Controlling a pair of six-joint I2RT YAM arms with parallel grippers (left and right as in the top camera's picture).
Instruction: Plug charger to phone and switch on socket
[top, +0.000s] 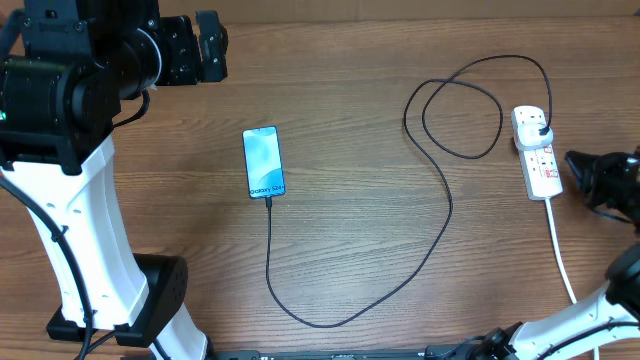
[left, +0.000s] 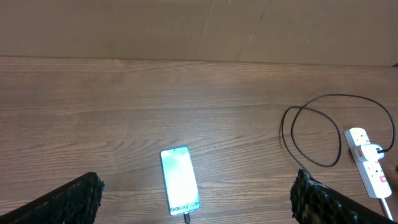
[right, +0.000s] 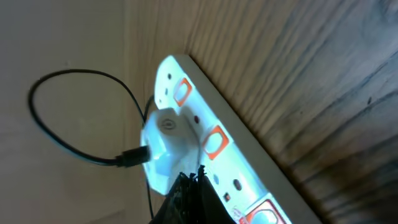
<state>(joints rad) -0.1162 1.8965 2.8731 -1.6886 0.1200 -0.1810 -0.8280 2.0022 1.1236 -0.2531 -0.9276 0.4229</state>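
Observation:
The phone (top: 263, 162) lies flat left of the table's middle, its screen lit. The charger cable (top: 440, 235) has its tip in the phone's near end. It curves across the table, loops, and its plug (top: 541, 130) sits in the socket strip (top: 537, 160) at the right. My left gripper (top: 210, 45) is open and empty, high at the back left. In the left wrist view, the phone (left: 179, 185) lies below my left gripper (left: 198, 198). My right gripper (top: 575, 170) is shut, just right of the strip. In the right wrist view my right gripper (right: 199, 180) hovers beside the strip (right: 217, 146) near the plug (right: 163, 146).
The strip's white cord (top: 560, 250) runs toward the front right edge. The left arm's white base (top: 90, 260) stands at the front left. The cable loop (left: 311, 134) lies left of the strip (left: 370, 165) in the left wrist view.

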